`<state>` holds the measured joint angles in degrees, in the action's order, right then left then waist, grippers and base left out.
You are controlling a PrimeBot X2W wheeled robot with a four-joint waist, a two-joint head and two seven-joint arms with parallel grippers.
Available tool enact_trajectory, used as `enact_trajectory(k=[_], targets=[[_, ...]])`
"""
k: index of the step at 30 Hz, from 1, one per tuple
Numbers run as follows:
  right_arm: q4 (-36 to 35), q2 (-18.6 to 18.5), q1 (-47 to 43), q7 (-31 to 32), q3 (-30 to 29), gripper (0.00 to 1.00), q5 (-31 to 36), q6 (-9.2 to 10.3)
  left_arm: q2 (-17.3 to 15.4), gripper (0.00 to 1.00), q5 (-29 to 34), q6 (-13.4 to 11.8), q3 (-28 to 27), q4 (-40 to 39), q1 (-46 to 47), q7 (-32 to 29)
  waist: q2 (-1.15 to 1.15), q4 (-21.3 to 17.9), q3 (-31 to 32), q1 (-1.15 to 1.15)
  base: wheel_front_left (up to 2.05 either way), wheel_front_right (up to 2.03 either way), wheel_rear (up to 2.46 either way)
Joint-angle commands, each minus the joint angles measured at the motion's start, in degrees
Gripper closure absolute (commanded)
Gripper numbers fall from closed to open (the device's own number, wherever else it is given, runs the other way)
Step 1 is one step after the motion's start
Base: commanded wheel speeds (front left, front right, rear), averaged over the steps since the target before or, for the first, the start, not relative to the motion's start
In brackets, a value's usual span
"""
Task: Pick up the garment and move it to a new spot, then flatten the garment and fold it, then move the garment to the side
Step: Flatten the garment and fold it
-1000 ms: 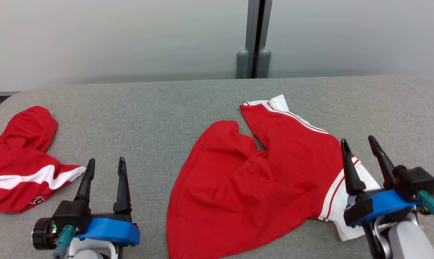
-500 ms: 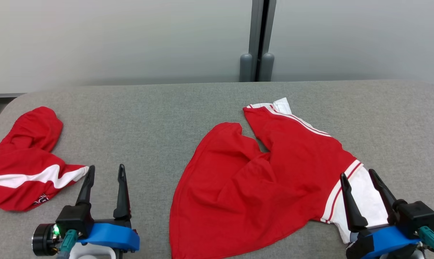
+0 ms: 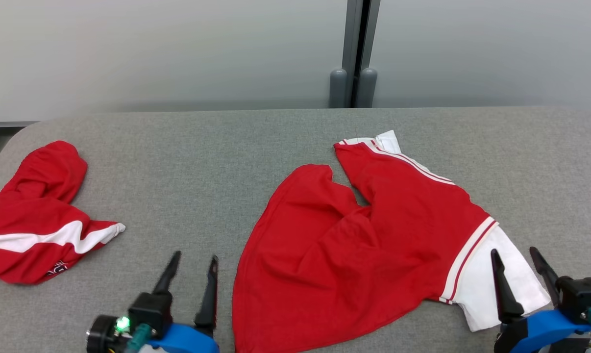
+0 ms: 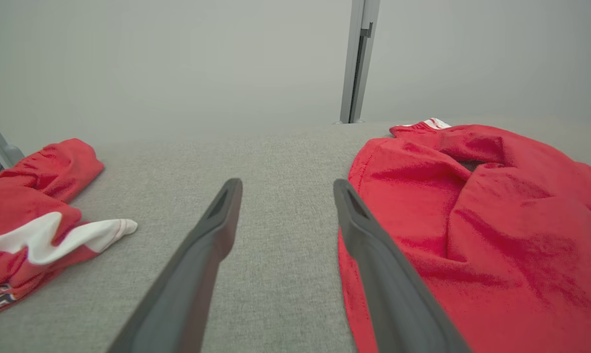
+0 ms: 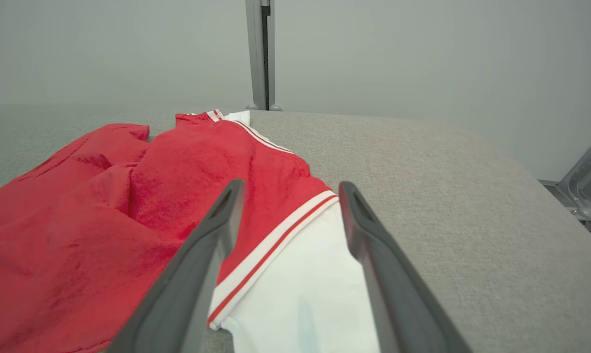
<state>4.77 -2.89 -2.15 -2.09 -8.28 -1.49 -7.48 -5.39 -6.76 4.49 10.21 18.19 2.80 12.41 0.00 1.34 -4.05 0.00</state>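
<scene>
Jaws spread: my left gripper (image 3: 195,255) beside the crumpled red-and-white cloth garment (image 3: 354,245), right gripper (image 3: 513,250) over its sleeve (image 3: 477,282); right wrist view adds a grey metal bracket (image 5: 587,189).

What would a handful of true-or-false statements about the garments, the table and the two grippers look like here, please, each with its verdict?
1. The left gripper and the right gripper are both open and hold nothing. True.
2. The middle garment is neatly folded. False: it lies unfolded and wrinkled, one part bunched over another.
3. A second red garment lies crumpled at the robot's left. True.
4. The right gripper points at an all-red hem. False: in the right wrist view the white sleeve lies between its fingers.
5. The table is bare wood. False: its top is grey fabric.
</scene>
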Motion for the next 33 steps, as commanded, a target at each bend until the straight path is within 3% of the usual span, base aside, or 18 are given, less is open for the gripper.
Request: enact_trajectory(k=[1,15,33], targets=[[0.88,-0.16,1.38,-0.08,-0.75,0.00,0.64,-0.03,-0.48,0.00,0.30,0.47,0.97,0.29,-0.98,-0.56,0.00,0.03,-0.14,0.00,0.00,0.00,0.00],[16.27,-3.51,6.34,-1.87,-6.25,0.00,1.10,-0.03,-2.54,0.00,-0.95,2.73,11.03,0.94,-6.19,-6.23,0.00,1.06,-2.16,0.00,0.00,0.00,0.00],[35.64,-5.95,12.76,-6.00,-8.22,0.00,0.97,-0.02,-4.95,0.00,-5.20,2.96,17.29,1.30,-7.69,-10.50,0.00,1.66,-4.17,0.00,0.00,0.00,0.00]])
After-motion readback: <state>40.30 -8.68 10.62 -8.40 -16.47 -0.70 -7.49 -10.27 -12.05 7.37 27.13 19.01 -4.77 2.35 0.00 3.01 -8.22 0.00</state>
